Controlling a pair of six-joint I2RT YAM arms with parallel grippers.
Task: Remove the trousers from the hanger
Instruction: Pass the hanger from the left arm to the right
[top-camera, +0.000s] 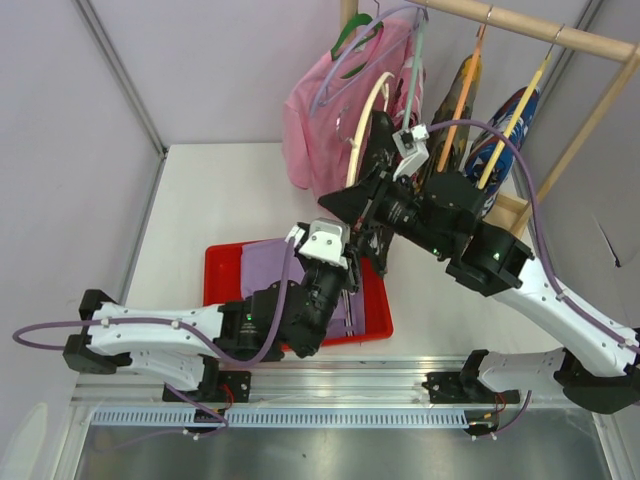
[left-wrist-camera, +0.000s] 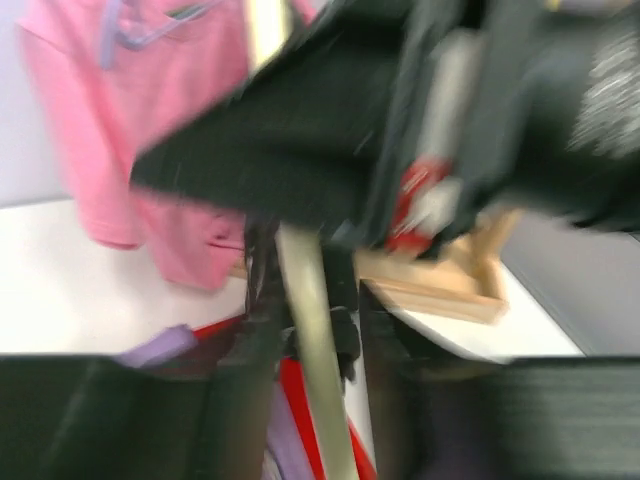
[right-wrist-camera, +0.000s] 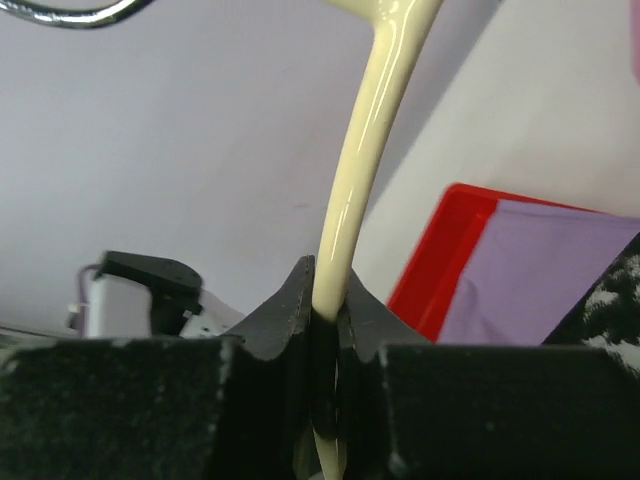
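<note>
Right end effector (right-wrist-camera: 325, 297) is clamping the cream plastic hanger (right-wrist-camera: 365, 150); pale lavender cloth trousers (right-wrist-camera: 540, 275) are lying freed below it, black speckled trousers (right-wrist-camera: 618, 295) seemingly pending; left end effector (top-camera: 348, 268) grip: cannot tell.

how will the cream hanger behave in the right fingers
Probably stiff: the cream hanger holds its smooth curve while pinched between the right fingers. Its glossy surface may be slippery, so it could slide or twist in that narrow grip.

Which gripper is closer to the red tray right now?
Left. The left gripper sits over the right part of the red tray, above the lavender trousers. The right gripper is farther back, toward the clothes rack, its jaws shut on the cream hanger.
</note>
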